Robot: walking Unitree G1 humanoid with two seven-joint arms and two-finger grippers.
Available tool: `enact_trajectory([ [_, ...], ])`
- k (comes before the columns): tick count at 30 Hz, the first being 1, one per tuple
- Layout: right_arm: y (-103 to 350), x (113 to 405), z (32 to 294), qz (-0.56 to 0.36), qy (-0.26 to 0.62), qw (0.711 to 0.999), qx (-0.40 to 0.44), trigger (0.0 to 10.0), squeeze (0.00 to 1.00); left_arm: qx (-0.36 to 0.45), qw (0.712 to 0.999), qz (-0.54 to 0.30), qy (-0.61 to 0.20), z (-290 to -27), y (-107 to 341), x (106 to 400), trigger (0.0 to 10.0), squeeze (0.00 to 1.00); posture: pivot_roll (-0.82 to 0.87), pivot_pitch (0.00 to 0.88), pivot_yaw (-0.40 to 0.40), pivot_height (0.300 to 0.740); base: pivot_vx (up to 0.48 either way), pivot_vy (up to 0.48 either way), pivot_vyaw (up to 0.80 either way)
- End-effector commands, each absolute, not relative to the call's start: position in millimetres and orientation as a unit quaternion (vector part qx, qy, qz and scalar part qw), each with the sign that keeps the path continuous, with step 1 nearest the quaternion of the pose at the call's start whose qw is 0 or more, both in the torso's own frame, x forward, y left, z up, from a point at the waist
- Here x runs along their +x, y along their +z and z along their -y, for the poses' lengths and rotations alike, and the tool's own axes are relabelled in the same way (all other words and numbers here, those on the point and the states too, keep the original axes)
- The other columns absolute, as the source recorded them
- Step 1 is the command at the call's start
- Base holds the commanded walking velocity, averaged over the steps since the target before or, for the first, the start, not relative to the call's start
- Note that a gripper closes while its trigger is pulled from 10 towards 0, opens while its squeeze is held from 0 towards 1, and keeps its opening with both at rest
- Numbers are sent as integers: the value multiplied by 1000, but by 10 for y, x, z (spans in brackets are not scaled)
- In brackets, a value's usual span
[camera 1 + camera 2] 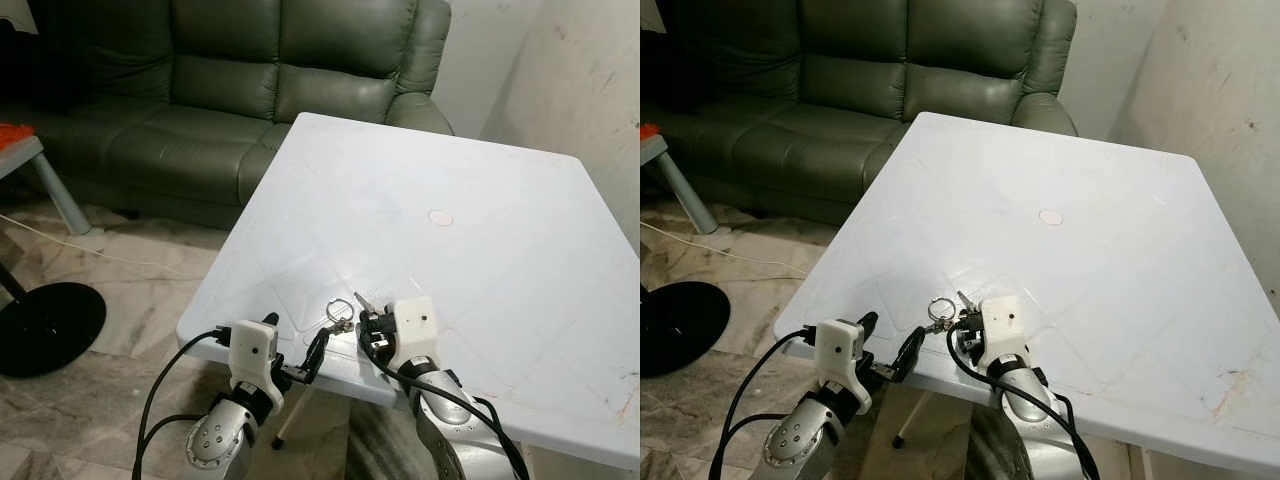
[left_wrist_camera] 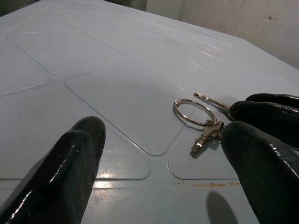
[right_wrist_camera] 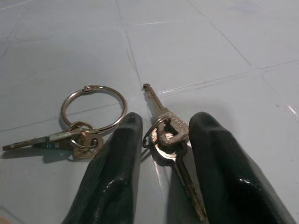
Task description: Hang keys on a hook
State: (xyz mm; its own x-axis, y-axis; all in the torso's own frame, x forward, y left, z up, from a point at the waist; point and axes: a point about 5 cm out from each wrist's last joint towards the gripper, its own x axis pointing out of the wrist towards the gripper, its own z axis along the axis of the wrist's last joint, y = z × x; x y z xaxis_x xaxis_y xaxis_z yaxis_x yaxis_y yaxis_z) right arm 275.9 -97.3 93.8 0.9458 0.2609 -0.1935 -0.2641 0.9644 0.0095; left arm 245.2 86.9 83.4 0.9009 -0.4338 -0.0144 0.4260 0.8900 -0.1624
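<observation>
A square white plastic table stands before a dark green leather sofa, on a marbled tile floor.

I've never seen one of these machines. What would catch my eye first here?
Probably the bunch of keys on a ring, lying near the front edge of the white table. The right tool straddles the keys with its black fingers apart, while the left tool waits open beside them. Behind the table stands a green sofa.

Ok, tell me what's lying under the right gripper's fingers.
Between the right gripper's open fingers, a bunch of keys lies on the white table, linked to a large key ring. The table under the fingers themselves is covered.
</observation>
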Motion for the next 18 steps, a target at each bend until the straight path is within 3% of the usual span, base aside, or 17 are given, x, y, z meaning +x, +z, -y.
enact_trajectory([
  [1, 922, 2752, 972, -100, 140, 985, -5, 8392, 0, -73, 972, -19, -223, -857, 878, 2463, 10000, 0, 28, 97, -88, 740, 0, 0, 0],
  [2, 924, 2750, 974, -98, 139, 985, -7, 8784, 0, -73, 972, -19, -223, -857, 878, 2463, 10000, 0, 28, 97, -87, 740, 0, 0, 0],
  [3, 921, 2747, 977, -98, 137, 986, -8, 7451, 0, -74, 972, -19, -223, -856, 878, 2462, 10000, 0, 28, 97, -87, 740, 0, 0, 0],
  [5, 912, 2742, 980, -102, 136, 985, -8, 7647, 0, -73, 972, -19, -223, -856, 879, 2462, 10000, 0, 28, 97, -87, 740, 0, 0, 0],
  [6, 916, 2737, 984, -100, 135, 986, -3, 3333, 0, -73, 972, -19, -223, -855, 878, 2462, 10000, 0, 27, 98, -87, 740, 0, 0, 0],
  [8, 923, 2731, 991, -97, 133, 986, -2, 3569, 0, -74, 972, -19, -223, -855, 878, 2462, 10000, 0, 27, 98, -87, 740, 0, 0, 0],
  [9, 923, 2730, 994, -97, 132, 986, -4, 0, 0, -74, 972, -19, -223, -855, 878, 2462, 10000, 0, 26, 98, -87, 740, 0, 0, 0],
  [12, 912, 2732, 1016, -98, 128, 987, -5, 0, 0, -74, 972, -20, -223, -855, 877, 2461, 10000, 0, 26, 98, -87, 740, 0, 0, 0],
  [14, 916, 2735, 1029, -95, 124, 988, -8, 353, 0, -74, 972, -20, -223, -854, 876, 2462, 10000, 0, 26, 98, -87, 740, 0, 0, 0],
  [15, 919, 2736, 1030, -94, 125, 988, -8, 3451, 0, -75, 972, -20, -224, -856, 877, 2460, 10000, 0, 26, 98, -86, 740, 0, 0, 0],
  [17, 918, 2736, 1029, -95, 126, 987, -6, 3451, 0, -75, 972, -19, -224, -856, 878, 2459, 10000, 0, 26, 98, -86, 740, 0, 0, 0],
  [18, 903, 2739, 1026, -103, 131, 986, -5, 10000, 0, -74, 972, -20, -224, -855, 877, 2459, 10000, 0, 26, 98, -86, 740, 0, 0, 0],
])
